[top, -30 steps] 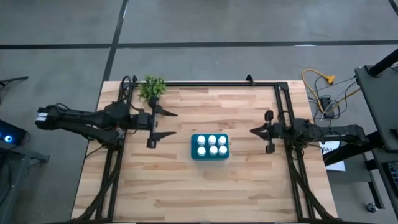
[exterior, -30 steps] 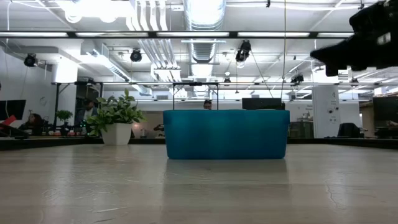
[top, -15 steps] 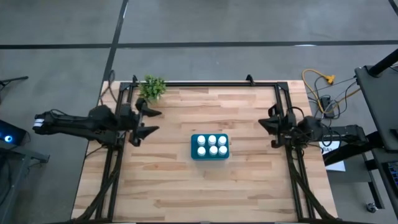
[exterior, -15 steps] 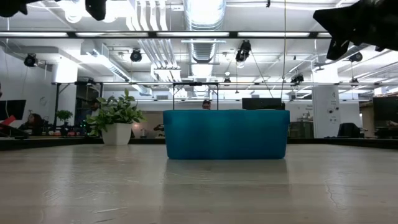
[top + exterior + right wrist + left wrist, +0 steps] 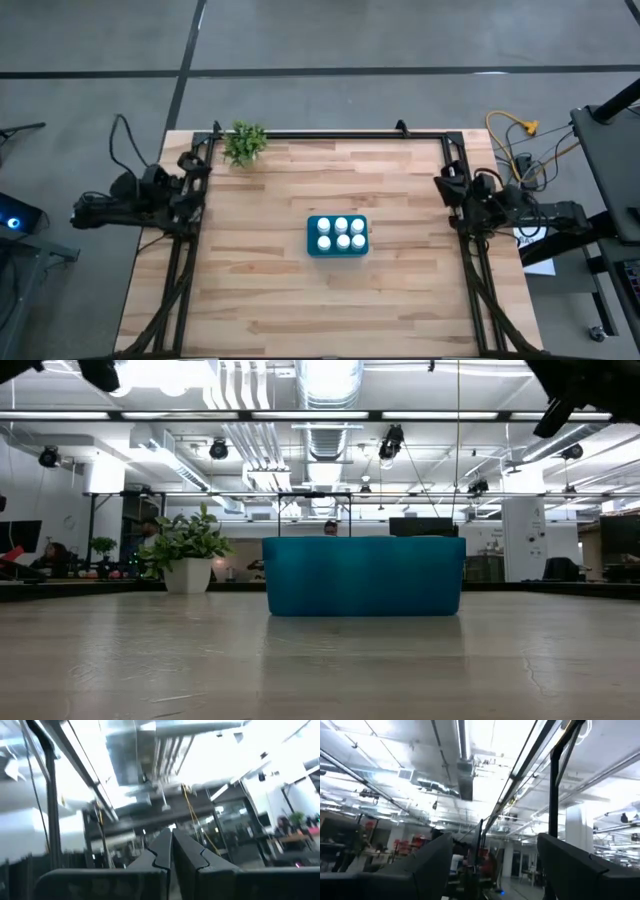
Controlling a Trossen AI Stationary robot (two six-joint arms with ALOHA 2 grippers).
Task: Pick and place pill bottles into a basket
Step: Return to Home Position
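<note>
The teal basket (image 5: 311,238) stands at the middle of the wooden table; the low view shows its long wall (image 5: 364,576). Several white pill bottles (image 5: 340,233) stand upright inside it, caps up. My left gripper (image 5: 196,172) is at the table's left edge, well away from the basket, tipped upward. In the left wrist view it (image 5: 495,870) is open, with nothing between its fingers. My right gripper (image 5: 447,183) is at the right edge, also tipped upward. Its fingers are shut together and hold nothing in the right wrist view (image 5: 172,851).
A small green potted plant (image 5: 245,142) stands at the far left corner, also seen in the low view (image 5: 188,550). Black frame rails (image 5: 340,135) run along the far edge and both sides. Bare wood lies all around the basket.
My left gripper has drawn back from beside the basket to the table's left edge and tipped upward, staying open. My right gripper has pulled back toward the right edge and tipped upward, staying shut. The basket and bottles have not moved.
</note>
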